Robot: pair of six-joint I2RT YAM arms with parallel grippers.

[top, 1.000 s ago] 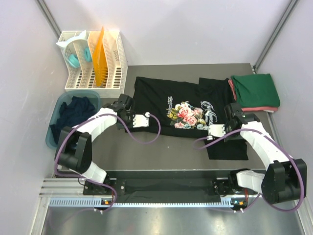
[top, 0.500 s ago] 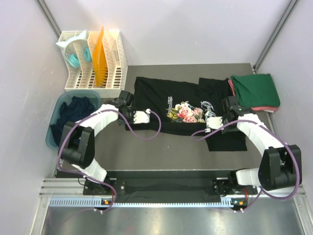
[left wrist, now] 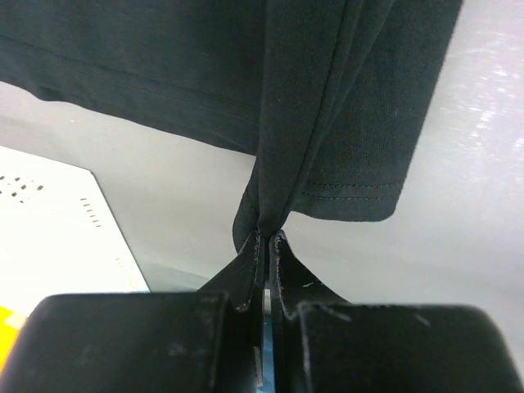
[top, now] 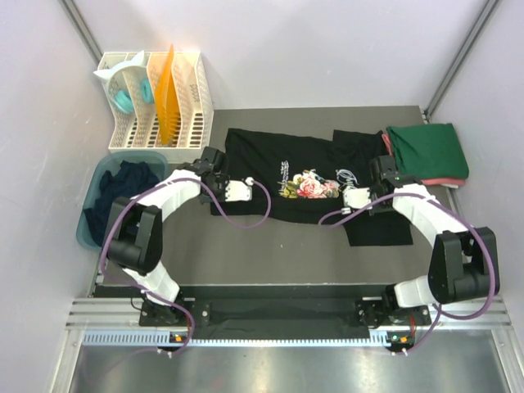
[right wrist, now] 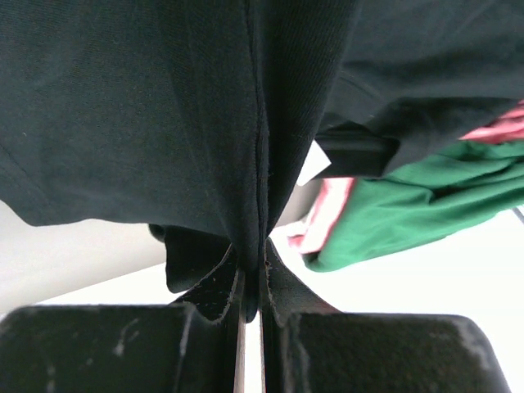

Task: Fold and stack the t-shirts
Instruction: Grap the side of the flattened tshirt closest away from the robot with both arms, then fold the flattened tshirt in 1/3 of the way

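As both end effectors (left wrist: pixel 266 239) (right wrist: pixel 252 274) close tight on black t-shirt (top: pixel 264 160), cloth seems lifted.

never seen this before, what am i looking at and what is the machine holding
Two robot arms are bolted to a table. The wide picture looks down from above and behind them; each close-up comes from a camera on one wrist. A black printed t-shirt lies on the table, with a green shirt stacked on a pinkish-red shirt at the far right. A white rack and a blue tub of dark clothes sit left. The left gripper and right gripper are each shut on the black printed t-shirt.
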